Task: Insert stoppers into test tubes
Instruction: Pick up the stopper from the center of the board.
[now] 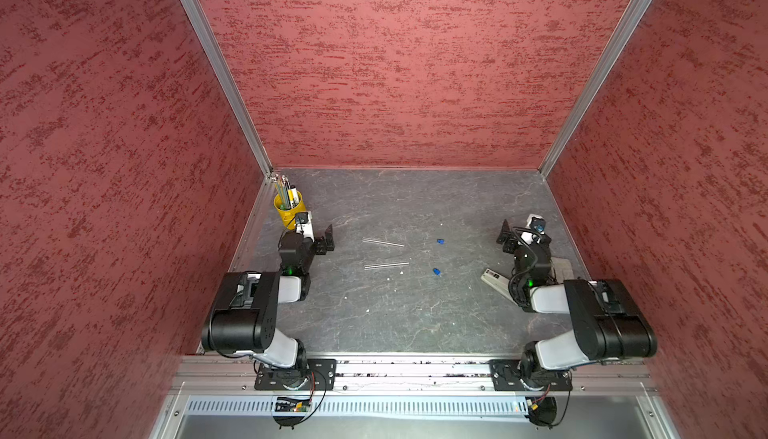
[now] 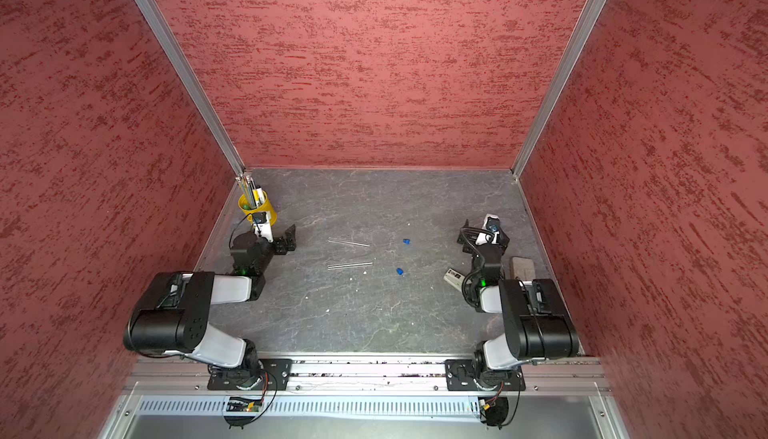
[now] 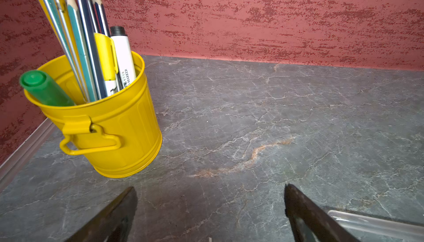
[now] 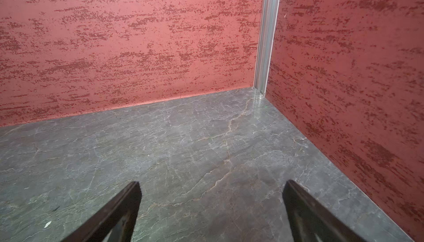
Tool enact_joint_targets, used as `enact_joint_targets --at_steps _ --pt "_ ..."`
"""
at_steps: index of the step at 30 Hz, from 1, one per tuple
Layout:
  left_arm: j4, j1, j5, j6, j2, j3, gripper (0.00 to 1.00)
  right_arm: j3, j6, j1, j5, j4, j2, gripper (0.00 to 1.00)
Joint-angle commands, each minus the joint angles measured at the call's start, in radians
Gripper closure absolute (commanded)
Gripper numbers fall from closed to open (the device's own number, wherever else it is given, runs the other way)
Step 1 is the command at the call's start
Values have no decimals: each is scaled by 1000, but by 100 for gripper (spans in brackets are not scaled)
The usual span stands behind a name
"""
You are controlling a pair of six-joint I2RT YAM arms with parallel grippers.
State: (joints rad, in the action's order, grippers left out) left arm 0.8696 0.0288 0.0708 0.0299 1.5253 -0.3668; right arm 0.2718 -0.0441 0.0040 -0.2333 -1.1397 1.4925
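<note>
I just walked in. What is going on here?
Nothing is handled yet. The far test tube and near test tube lie flat on the table, unstoppered; the far stopper and near stopper lie loose, apart from them. The left gripper, by the yellow cup, and the right gripper are both open and empty.

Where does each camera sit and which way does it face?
Top views: high behind the robot, looking down at table, test tubes, stoppers; both arms show.
Left wrist: behind the left gripper, facing yellow cup and back wall; fingers show.
Right wrist: behind the right gripper, facing the far right corner; fingers show.
Shared: yellow cup, in top views and left wrist view.
</note>
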Motion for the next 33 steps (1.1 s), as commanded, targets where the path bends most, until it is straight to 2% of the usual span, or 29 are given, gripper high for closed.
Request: enact_joint_targets --at_steps 1,22,27,30,31,33 --pt "16 7 7 -12 8 -15 1 15 8 5 -20 -37 11 1" --pt "16 16 24 -19 7 -16 1 15 9 6 -20 -37 11 1" --pt "11 28 71 -16 -4 -15 0 14 8 6 -20 -39 9 1" --pt "-82 27 116 0 -73 -36 1 11 8 6 -20 -42 8 1" --pt "-132 29 129 4 -99 -50 0 6 15 6 -3 -52 2 1" --pt "-201 28 160 17 -134 -72 1 32 67 5 127 54 -60 1"
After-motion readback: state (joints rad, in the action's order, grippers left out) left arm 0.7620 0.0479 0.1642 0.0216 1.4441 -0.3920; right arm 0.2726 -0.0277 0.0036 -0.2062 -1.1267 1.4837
